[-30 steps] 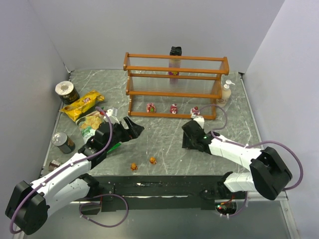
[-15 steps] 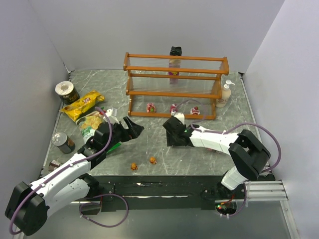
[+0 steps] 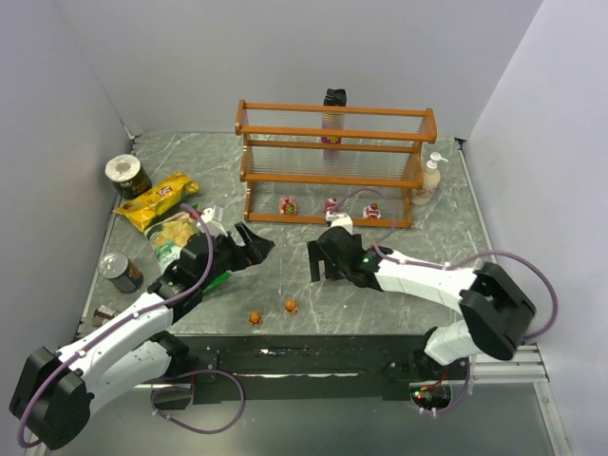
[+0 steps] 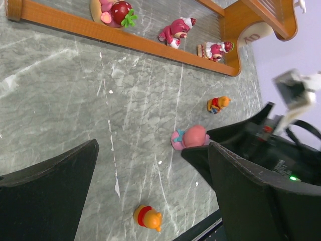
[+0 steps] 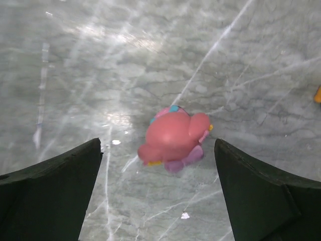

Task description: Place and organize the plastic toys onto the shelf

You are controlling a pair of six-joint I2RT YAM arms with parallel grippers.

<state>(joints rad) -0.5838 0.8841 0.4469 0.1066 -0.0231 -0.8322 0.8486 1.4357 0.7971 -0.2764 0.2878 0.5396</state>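
A pink toy (image 5: 174,139) lies on the marble table between the wide-apart fingers of my right gripper (image 5: 158,193), which is open and not touching it; the left wrist view shows that pink toy (image 4: 190,136) too. Two orange toys (image 3: 256,318) (image 3: 291,306) lie near the table's front edge. Three pink-red toys (image 3: 287,204) (image 3: 332,206) (image 3: 372,211) stand on the bottom tier of the shelf (image 3: 332,126). My right gripper (image 3: 318,266) hovers mid-table. My left gripper (image 3: 258,242) is open and empty, left of it.
Chip bags (image 3: 157,199) (image 3: 174,236) and cans (image 3: 126,174) (image 3: 121,273) crowd the table's left side. A soap bottle (image 3: 431,177) stands by the shelf's right end, and a dark-capped bottle (image 3: 334,98) behind the shelf. Walls close in on both sides.
My right arm has swung left from near the shelf's right end to the middle of the table, and its jaws have widened. The left arm has not moved.
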